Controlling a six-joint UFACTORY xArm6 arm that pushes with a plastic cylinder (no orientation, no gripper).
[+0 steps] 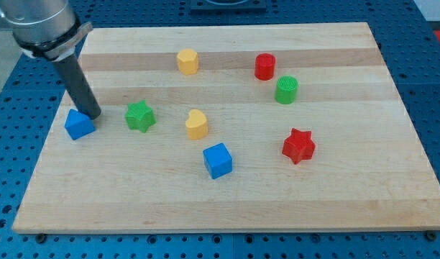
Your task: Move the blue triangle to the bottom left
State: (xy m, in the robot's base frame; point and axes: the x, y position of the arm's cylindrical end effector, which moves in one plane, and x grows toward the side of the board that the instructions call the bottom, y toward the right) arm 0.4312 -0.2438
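Note:
The blue triangle (pixel 78 124) lies near the board's left edge, about halfway down the view. My tip (pixel 92 115) is at the triangle's upper right corner, touching or nearly touching it. The rod rises from there up and to the left, out of the view's top left corner. The board's bottom left corner is below the triangle.
On the wooden board (pixel 335 208): a green star (pixel 140 116) just right of my tip, a yellow heart (pixel 196 124), a blue cube (pixel 218 160), a red star (pixel 298 145), a green cylinder (pixel 286 90), a red cylinder (pixel 264 66), a yellow hexagon block (pixel 188 61).

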